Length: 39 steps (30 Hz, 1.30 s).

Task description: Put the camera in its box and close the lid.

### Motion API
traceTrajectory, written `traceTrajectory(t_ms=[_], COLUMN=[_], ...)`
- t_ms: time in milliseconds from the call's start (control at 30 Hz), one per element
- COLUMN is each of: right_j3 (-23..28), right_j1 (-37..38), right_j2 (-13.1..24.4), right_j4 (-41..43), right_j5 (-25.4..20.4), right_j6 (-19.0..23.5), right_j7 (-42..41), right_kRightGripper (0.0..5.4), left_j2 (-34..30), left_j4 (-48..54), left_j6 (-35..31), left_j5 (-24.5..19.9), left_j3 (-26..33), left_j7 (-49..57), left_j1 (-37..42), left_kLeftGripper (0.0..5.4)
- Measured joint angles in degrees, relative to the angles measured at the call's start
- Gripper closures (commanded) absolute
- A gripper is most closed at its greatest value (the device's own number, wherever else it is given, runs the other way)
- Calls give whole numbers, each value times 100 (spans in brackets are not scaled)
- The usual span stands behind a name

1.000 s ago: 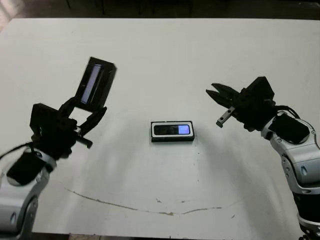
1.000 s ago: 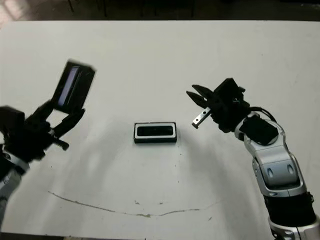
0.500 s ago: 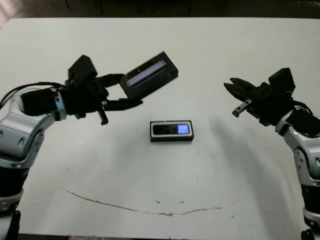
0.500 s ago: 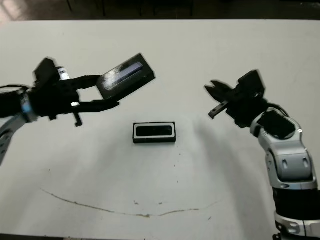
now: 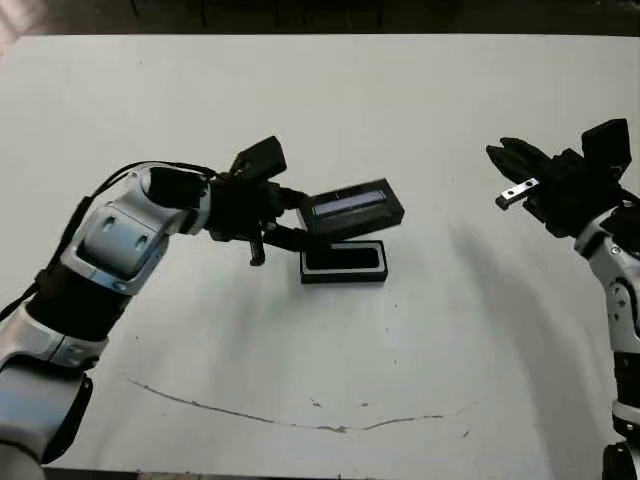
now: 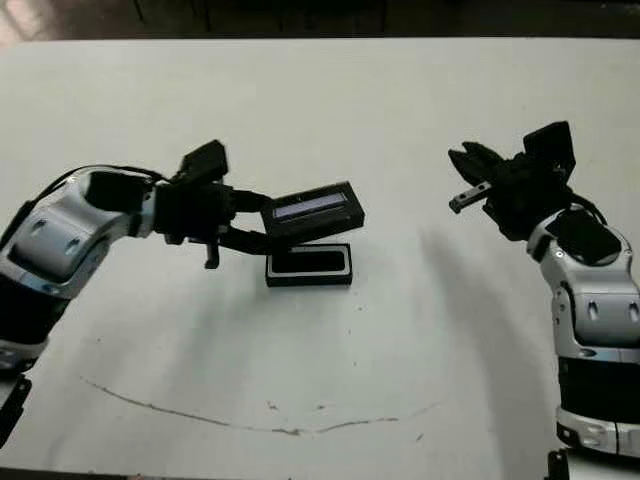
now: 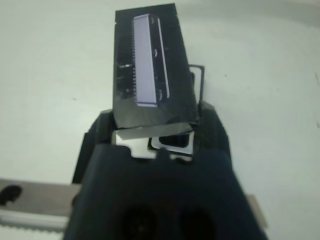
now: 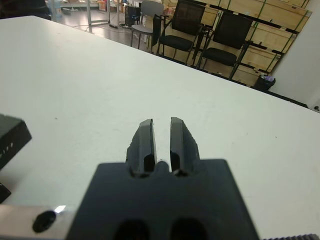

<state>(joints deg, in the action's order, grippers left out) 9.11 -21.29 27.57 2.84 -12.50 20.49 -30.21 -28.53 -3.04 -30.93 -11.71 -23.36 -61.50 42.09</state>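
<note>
Lid (image 5: pixel 352 208) hung tilted just above the box (image 5: pixel 344 263), pinched at one end by the left gripper (image 5: pixel 290 220). Box sat mid-table (image 5: pixel 320 380), its dark inside showing within the white lining; the camera could not be made out separately. Right gripper (image 5: pixel 508 170) hovered well off to the side, holding nothing, its fingers (image 8: pixel 146 142) pressed nearly together.

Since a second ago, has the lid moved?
Yes. The left pincer has carried the lid rightward, now just above the box.

One lid (image 5: pixel 352 208), one box (image 5: pixel 344 262), perhaps one camera.
</note>
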Motion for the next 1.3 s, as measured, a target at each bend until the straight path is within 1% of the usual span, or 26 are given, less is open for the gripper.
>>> traceTrajectory(t_ms=[200, 367, 500, 733, 867, 967, 1300], right_j3=[-57, -94, -118, -133, -138, -155, -238], right_j1=[11, 61, 125, 187, 213, 220, 251], right_j2=[0, -10, -36, -48, -48, -48, -48], right_j4=[76, 204, 262, 453, 560, 617, 771], right_j5=[127, 139, 124, 108, 99, 105, 137], right_j6=[1, 1, 24, 228, 345, 411, 433], right_j7=[165, 201, 205, 290, 301, 356, 402], right_kRightGripper=[540, 540, 540, 540, 540, 540, 540], left_j2=[63, 128, 190, 288, 305, 316, 336], left_j4=[-117, -59, -106, -268, -456, -583, -790], left_j6=[-97, -252, -356, -401, -168, -153, -40], left_j5=[333, 506, 541, 625, 694, 753, 850], left_j3=[-414, -575, -662, -734, -814, -839, -852], left_j7=[-388, -458, -551, -727, -897, -1000, -1318], left_j1=[389, 509, 556, 756, 809, 867, 957], left_kLeftGripper=[403, 403, 403, 403, 403, 403, 403])
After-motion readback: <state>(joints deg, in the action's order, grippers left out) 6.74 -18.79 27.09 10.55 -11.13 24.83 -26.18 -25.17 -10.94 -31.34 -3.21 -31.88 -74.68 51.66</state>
